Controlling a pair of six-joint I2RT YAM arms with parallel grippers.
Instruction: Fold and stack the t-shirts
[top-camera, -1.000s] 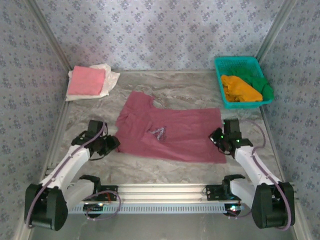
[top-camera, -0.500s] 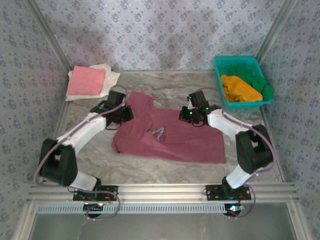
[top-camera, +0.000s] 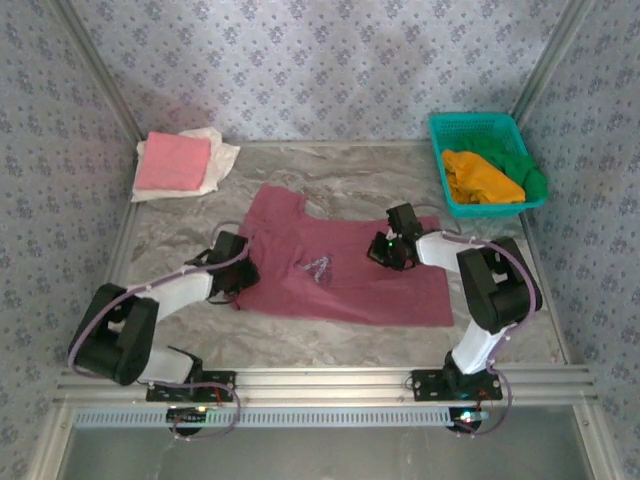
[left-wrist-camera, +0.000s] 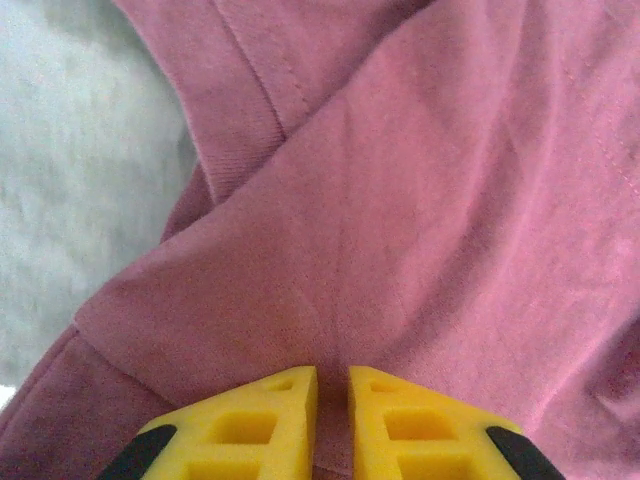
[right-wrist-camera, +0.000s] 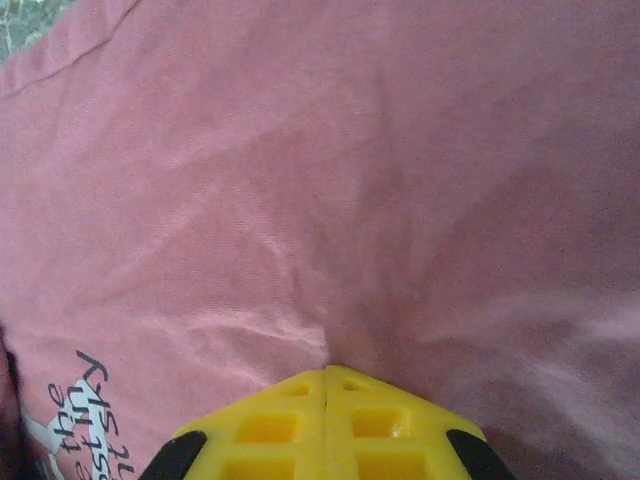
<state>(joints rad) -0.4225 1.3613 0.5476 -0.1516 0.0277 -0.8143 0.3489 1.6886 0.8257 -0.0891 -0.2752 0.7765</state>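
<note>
The soft, limp maroon t-shirt (top-camera: 340, 280), lying flat mid-surface (top-camera: 350, 185), has the left end effector (left-wrist-camera: 333, 385) slightly open over its sleeve side and is being pinched by the right end effector (right-wrist-camera: 327, 385) beside the print, while bare room is being left toward the far pink t-shirt (top-camera: 172, 162) and basket (top-camera: 475, 118).

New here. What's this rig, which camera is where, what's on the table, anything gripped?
Two white robot arms are bolted at the marbled table's near edge. The wide picture is from a fixed camera above and behind them; each close shot is from a wrist camera. A maroon printed cloth t-shirt lies spread centrally. Back left, a folded pink tee sits on a cream tee. Back right, a teal plastic mesh basket holds an orange tee and a green tee. The left pincer is slightly open over the maroon cloth and the right pincer pinches it.
</note>
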